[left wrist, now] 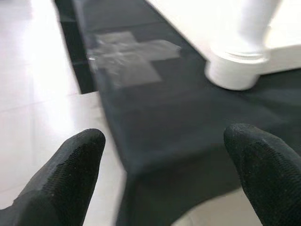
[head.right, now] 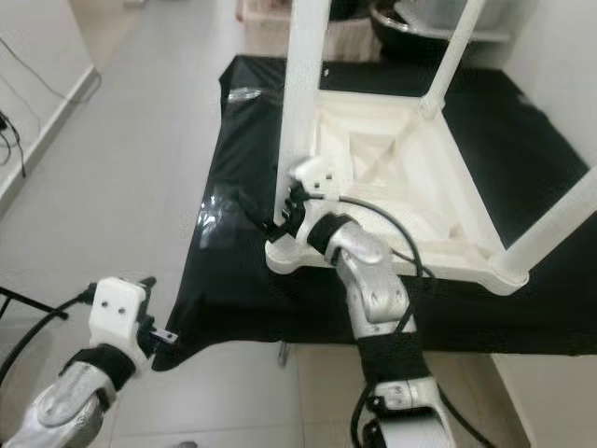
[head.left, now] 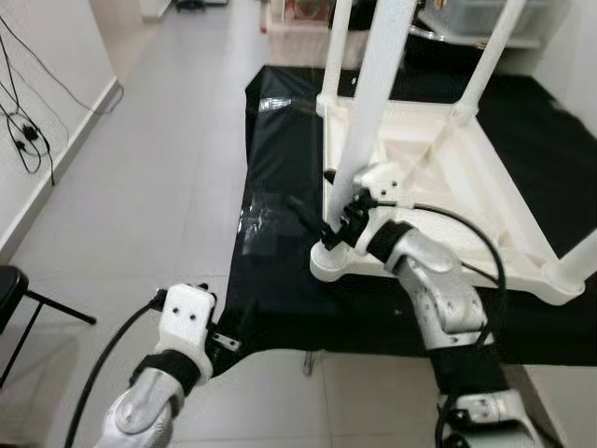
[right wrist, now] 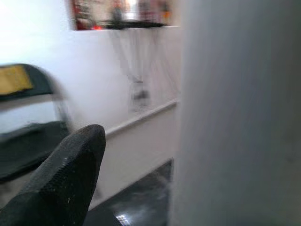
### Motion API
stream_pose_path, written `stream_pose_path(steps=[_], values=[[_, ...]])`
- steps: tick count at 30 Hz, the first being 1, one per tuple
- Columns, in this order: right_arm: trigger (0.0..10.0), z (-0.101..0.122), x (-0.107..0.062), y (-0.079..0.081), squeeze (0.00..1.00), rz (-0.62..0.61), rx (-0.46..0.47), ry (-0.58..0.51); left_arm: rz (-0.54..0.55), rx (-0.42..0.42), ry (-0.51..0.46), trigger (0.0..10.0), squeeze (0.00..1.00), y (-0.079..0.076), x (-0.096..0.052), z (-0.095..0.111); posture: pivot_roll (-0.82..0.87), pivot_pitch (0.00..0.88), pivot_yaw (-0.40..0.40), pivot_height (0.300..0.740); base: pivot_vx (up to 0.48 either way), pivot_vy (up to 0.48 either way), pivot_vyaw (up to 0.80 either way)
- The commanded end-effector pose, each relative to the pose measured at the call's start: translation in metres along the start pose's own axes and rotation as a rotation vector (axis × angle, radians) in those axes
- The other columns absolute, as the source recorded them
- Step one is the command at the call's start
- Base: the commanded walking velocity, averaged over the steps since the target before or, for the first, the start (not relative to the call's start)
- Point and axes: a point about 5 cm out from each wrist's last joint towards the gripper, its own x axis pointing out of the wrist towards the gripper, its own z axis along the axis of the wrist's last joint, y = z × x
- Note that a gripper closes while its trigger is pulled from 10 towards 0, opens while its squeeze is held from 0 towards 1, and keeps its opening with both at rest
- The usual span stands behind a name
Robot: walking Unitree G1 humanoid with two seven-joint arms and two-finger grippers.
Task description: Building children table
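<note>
Now our right hand (head.left: 328, 231) is open at the near leg (head.left: 371, 112) low, beside the upturned children's table (head.left: 466, 201) corner socket. Stiff, light, slippery plastic, we judge; holding near the socket suits. Our left hand (left wrist: 162, 162) hangs released by the tabletop (head.left: 280, 289) edge.

- Pale grey tiled floor (head.left: 159, 187), evenly lit, with soft glare.
- White wall (head.left: 37, 103) along the left with a baseboard; black cables (head.left: 23, 131) hang against it.
- Black chair (head.left: 14, 294) at the left edge.
- Cluttered shelving (head.left: 466, 23) at the far end.
</note>
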Motion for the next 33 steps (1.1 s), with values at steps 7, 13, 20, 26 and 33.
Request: stream_pose_path(steps=[7,13,20,26,33], values=[[10.0,0.012,-0.005,-0.034,0.00,0.168,0.072,0.013,-0.088,-0.025,-0.039,10.0,0.00,-0.009,-0.008,0.012,0.15,0.216,-0.073,0.740,0.000,0.000,0.00],[0.0,0.023,-0.002,-0.044,0.00,0.260,0.080,0.007,-0.092,-0.022,-0.054,10.0,0.00,-0.007,-0.012,0.019,0.16,0.231,-0.078,0.740,0.000,0.000,0.00],[0.0,0.024,-0.001,-0.040,0.00,0.455,0.082,0.056,-0.134,-0.038,-0.091,10.0,0.00,-0.010,-0.017,0.032,0.17,0.250,-0.084,0.740,0.000,0.000,0.00],[0.0,0.024,-0.004,-0.043,0.00,0.467,0.092,0.061,-0.141,-0.037,-0.094,10.0,0.00,-0.011,-0.018,0.034,0.16,0.253,-0.086,0.740,0.000,0.000,0.00],[0.0,-0.032,-0.021,-0.004,0.00,0.125,0.144,0.278,-0.135,-0.045,-0.096,10.0,0.00,-0.012,-0.018,0.033,0.13,0.247,-0.122,0.740,0.000,0.000,0.00]])
